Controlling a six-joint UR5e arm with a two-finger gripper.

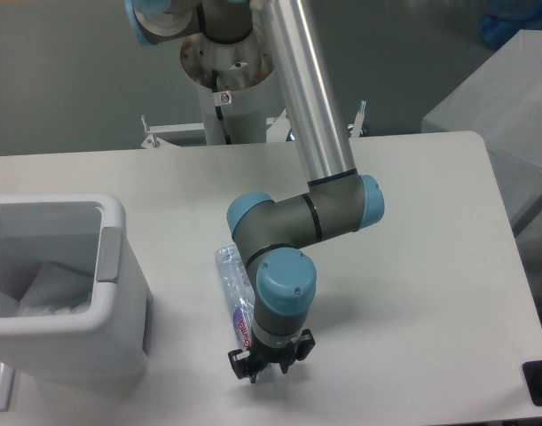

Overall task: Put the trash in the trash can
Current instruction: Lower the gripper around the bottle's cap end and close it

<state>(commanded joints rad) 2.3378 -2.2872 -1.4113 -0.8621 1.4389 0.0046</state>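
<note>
A clear plastic water bottle (234,288) with a red-and-blue label lies on the white table (412,231), its length running from the far side toward the front edge. My gripper (266,368) points down over the bottle's near end and hides it. The black fingers (252,374) look spread, on either side of that end. To the left stands the white trash can (111,232), with a grey side panel. Pale crumpled plastic (47,288) lies inside it; I cannot tell whether this is the wrapper.
The arm's forearm and elbow (297,222) reach over the table's middle from the base column (226,89) at the back. A pale box (510,98) stands off the table at the right. A black object (541,383) shows at the lower right corner.
</note>
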